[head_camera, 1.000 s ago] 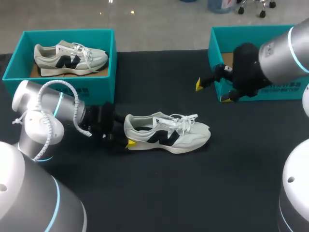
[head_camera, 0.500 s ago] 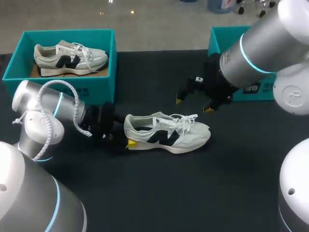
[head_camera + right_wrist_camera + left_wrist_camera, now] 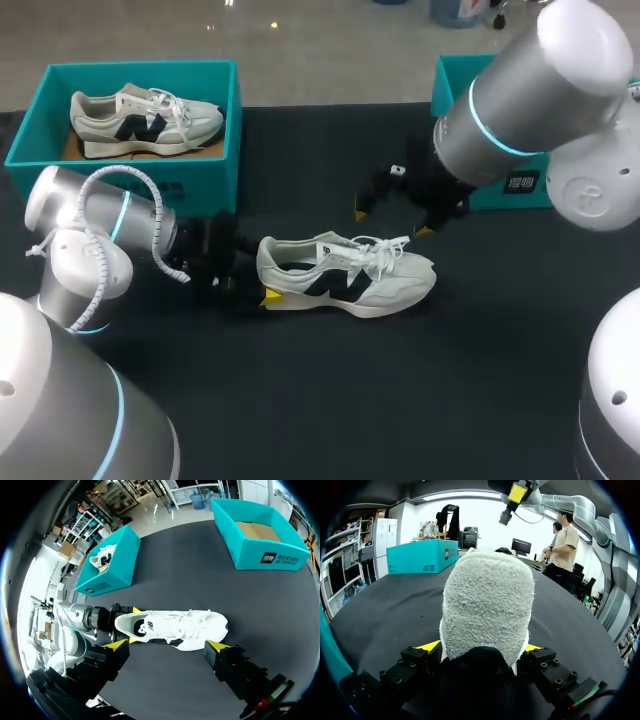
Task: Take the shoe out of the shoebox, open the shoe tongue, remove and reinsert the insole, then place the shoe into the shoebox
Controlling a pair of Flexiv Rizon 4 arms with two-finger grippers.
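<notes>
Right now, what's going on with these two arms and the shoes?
A shoe stands upright on the table. The left gripper is clamped on its heel. The right gripper hangs open above the laces, not touching. Behind it, the right-hand box shows only its bare bottom, so the shoe is out. A second shoe sits in the other box.

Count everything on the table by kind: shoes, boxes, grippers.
Sneakers: 2 (table sneaker, boxed sneaker)
Teal shoeboxes: 2 (filled shoebox, empty shoebox)
Grippers: 2 (left gripper shut on the table sneaker's heel, right gripper open)
Total: 6
</notes>
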